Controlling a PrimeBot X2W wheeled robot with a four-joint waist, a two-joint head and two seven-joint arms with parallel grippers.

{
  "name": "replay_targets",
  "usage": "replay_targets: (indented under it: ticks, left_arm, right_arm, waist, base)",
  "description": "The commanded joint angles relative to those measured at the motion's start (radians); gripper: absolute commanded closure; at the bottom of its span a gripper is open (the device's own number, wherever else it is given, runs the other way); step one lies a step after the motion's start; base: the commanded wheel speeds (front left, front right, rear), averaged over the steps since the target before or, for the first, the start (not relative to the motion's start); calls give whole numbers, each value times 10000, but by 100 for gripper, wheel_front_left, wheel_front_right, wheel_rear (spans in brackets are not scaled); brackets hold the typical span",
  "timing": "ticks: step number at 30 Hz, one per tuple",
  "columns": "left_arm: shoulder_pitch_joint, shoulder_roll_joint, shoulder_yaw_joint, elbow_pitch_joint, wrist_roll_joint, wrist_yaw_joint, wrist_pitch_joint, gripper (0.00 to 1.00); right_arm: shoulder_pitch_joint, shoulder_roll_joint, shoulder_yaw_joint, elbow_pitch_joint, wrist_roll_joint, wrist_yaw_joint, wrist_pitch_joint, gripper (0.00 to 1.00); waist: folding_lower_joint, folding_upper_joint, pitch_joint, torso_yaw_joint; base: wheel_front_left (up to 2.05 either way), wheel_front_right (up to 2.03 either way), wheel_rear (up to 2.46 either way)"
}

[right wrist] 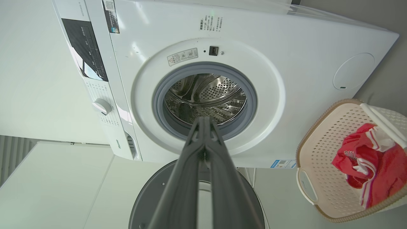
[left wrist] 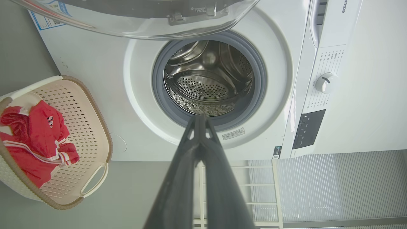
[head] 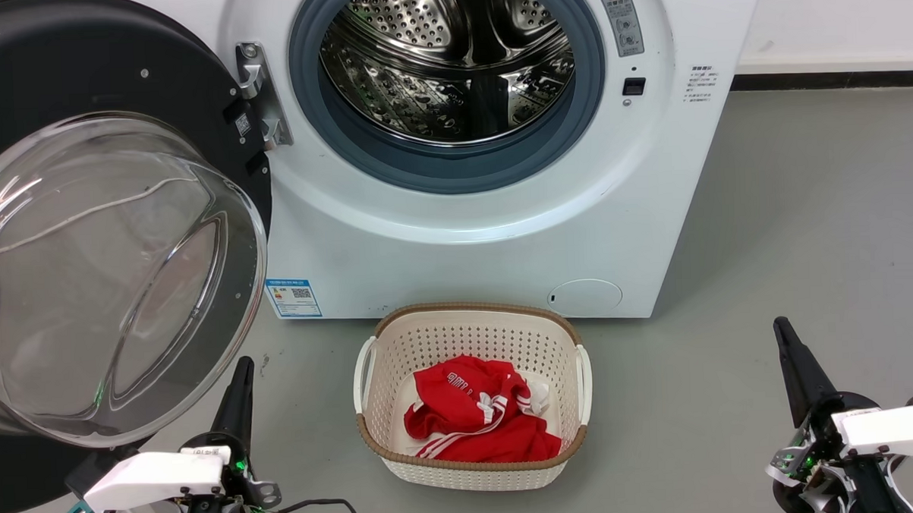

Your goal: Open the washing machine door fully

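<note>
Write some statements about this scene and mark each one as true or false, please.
1. The washing machine door is swung open. True.
2. The drum contains red clothing. False: it is empty; the red garment lies in the basket.
3. The left gripper clamps the door. False: its fingers are closed together on nothing.
4. The basket stands on the floor in front of the machine. True.
5. The right gripper holds nothing. True.

The door (head: 116, 283) hangs out at the left of the washing machine (head: 501, 240), beside the drum (head: 450, 59). A basket (head: 473, 310) sits on the floor (head: 805, 237) before the machine, clothes (head: 477, 423) in it, between the left gripper (head: 242, 370) by the door and the right gripper (head: 784, 332).
</note>
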Motion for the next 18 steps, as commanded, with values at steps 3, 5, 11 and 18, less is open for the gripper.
replay_targets:
  ticks: [3, 5, 11, 18]
  left_arm:
    - [-194, 22, 77, 48, -382, -100, 109, 100]
    - [-210, 18, 93, 66, -534, -110, 148, 100]
    - [-221, 9, 149, 122, -957, -161, 275, 100]
    - [-233, -4, 182, 144, -1116, -178, 318, 100]
  right_arm:
    - [-211, 4, -52, 40, 390, 1, 103, 100]
    - [-205, 9, -68, 53, 524, 1, 152, 100]
    - [-235, 23, -114, 95, 949, 0, 265, 100]
    - [-250, 43, -149, 114, 1069, 0, 326, 100]
  waist:
    - [0, 0, -4, -1]
    - [0, 0, -6, -1]
    - [0, 0, -13, -3]
    - [0, 0, -17, -4]
  base:
    - [0, 0, 0]
    - [0, 0, 0]
    - [0, 0, 0]
    - [0, 0, 0]
